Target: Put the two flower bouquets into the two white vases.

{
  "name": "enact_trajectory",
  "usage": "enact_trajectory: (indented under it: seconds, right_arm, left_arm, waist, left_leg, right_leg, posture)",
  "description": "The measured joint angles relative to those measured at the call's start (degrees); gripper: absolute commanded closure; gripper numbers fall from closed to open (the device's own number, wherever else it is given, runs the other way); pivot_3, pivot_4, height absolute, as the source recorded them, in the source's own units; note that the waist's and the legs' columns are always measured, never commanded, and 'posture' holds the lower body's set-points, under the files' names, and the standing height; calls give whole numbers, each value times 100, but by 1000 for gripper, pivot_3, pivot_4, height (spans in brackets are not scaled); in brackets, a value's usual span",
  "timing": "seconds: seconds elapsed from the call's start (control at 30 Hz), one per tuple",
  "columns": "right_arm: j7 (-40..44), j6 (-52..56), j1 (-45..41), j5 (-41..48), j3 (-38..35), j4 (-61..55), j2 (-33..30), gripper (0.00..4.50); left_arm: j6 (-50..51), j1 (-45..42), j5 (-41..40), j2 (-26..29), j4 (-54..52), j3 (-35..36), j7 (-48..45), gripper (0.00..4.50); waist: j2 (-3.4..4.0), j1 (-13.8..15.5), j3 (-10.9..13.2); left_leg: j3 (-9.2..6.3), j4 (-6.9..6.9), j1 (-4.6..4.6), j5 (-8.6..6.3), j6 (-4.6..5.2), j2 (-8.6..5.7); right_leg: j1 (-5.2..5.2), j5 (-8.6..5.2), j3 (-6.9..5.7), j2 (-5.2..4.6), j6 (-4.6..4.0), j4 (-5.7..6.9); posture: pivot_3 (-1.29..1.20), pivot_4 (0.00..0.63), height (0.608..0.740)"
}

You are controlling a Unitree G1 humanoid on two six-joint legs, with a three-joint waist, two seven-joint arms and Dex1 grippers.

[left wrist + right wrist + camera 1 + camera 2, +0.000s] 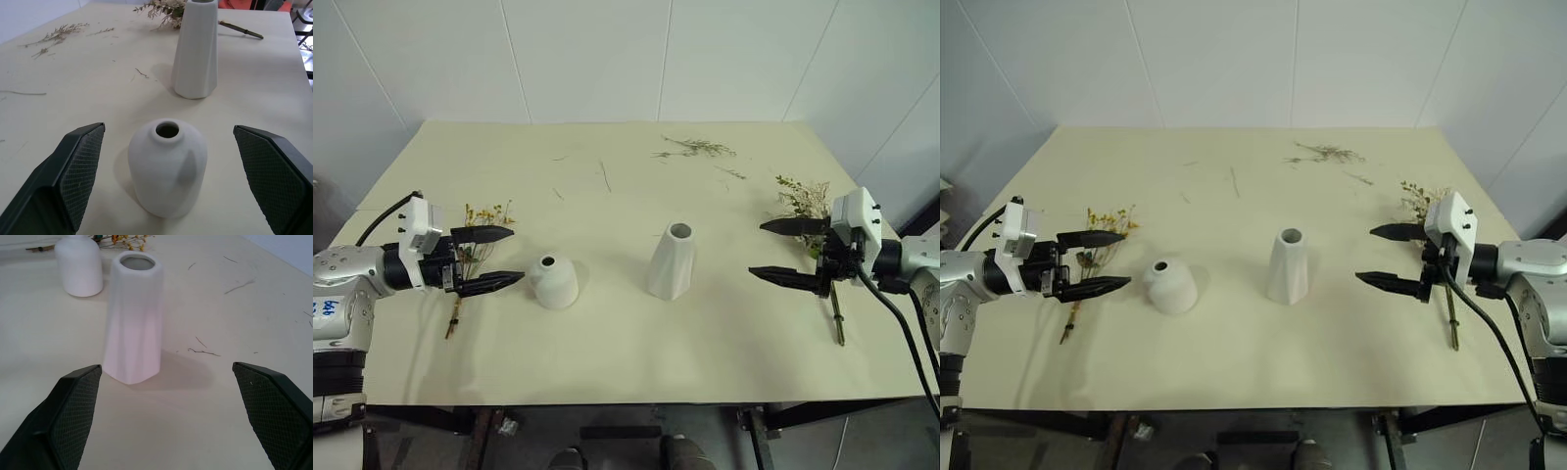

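Two white vases stand mid-table: the short dome-shaped vase [553,281] with a dark top hole, and to its right the tall faceted vase [672,260]. The small yellow-orange bouquet [481,215] lies flat at the left, under and behind my left gripper [517,255]. That gripper is open and empty, pointing at the short vase [167,166]. At the right edge lies the larger bouquet [803,201] of green leaves and pale sprays, its stem [837,318] running toward the front. My right gripper [756,249] hovers over it, open and empty, facing the tall vase [133,318].
Loose dried sprigs [695,149] and a few stray stalks [605,176] lie scattered toward the back of the cream table [607,343]. White wall panels rise behind the table. A black cable [901,323] hangs from the right arm.
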Motion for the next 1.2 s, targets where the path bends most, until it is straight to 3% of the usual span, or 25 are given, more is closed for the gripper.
enact_trajectory:
  seconds: [0.4,0.57,0.67,0.83,1.2]
  right_arm:
    - [-107,650,-216,-10,-33,401,-325,0]
    - [-396,1890,-1328,-1000,904,1684,-1023,0]
    - [-736,2610,-2125,-1505,1340,2617,-877,0]
    - [-805,3337,-2946,-2364,2349,3842,-515,0]
    - [-945,3013,-3598,-3379,2926,5450,290,0]
  left_arm:
    - [258,-76,-198,-107,-395,-5,49,15]
    - [885,-549,-680,39,-398,130,47,15]
    - [1391,-645,-921,462,-459,244,-83,15]
    - [1257,-530,-821,679,-397,271,-261,15]
    - [1068,237,-833,836,-671,971,-65,15]
  waist:
    - [0,-5,0]
    - [4,-9,3]
    - [5,-88,3]
    - [11,-161,7]
    - [15,-179,9]
  left_leg:
    - [0,1,0,0,0,0]
    - [1,30,-23,0,0,-1]
    - [7,26,-21,-3,2,-1]
    - [7,23,-46,-2,2,-1]
    - [11,28,-62,-4,4,-1]
  right_leg:
    - [-2,0,0,0,-1,4]
    - [-20,1,2,0,-2,10]
    - [-21,-1,6,0,-5,6]
    - [-47,0,6,0,-1,10]
    - [-59,1,8,0,3,14]
  posture:
    - [0,150,740]
    - [0,150,740]
    - [0,150,740]
    - [0,150,740]
    - [0,150,740]
